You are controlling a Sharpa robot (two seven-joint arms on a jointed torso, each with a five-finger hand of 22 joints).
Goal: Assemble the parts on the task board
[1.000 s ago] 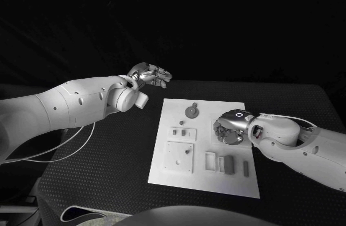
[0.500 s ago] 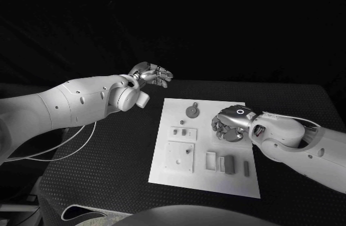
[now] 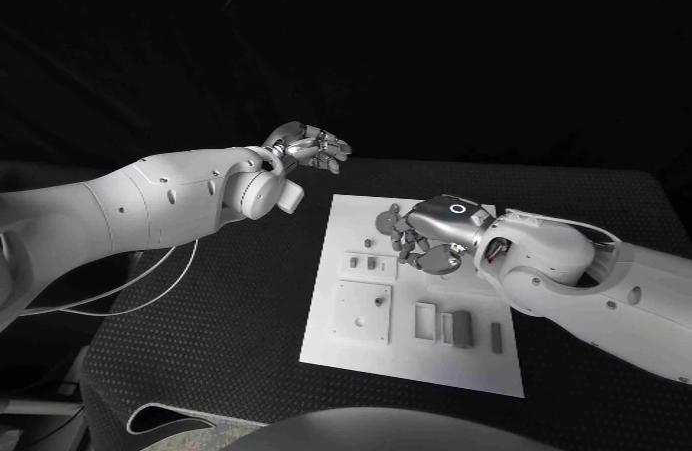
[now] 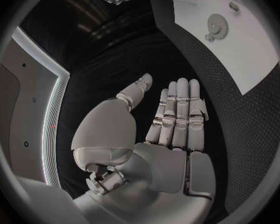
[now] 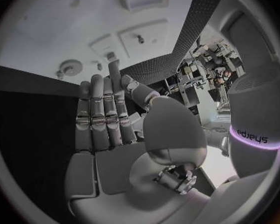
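Seen from the head camera: white task board lying at the middle of the black desk, grey parts spread across it. Round gear part near the board's 12 o'clock edge, just beside the right hand, at that hand's 10 o'clock. Right hand poised low over the board's upper half, fingers straight, side by side and holding nothing, as the right wrist view shows; they do not touch the board. Small pair of blocks at 8 o'clock from that hand. Square plate with a peg toward the board's 7 o'clock corner. Open frame, dark block and slim bar in a row toward 5 o'clock. Left hand raised well apart from the board, off its 11 o'clock corner, fingers extended, close together and empty.
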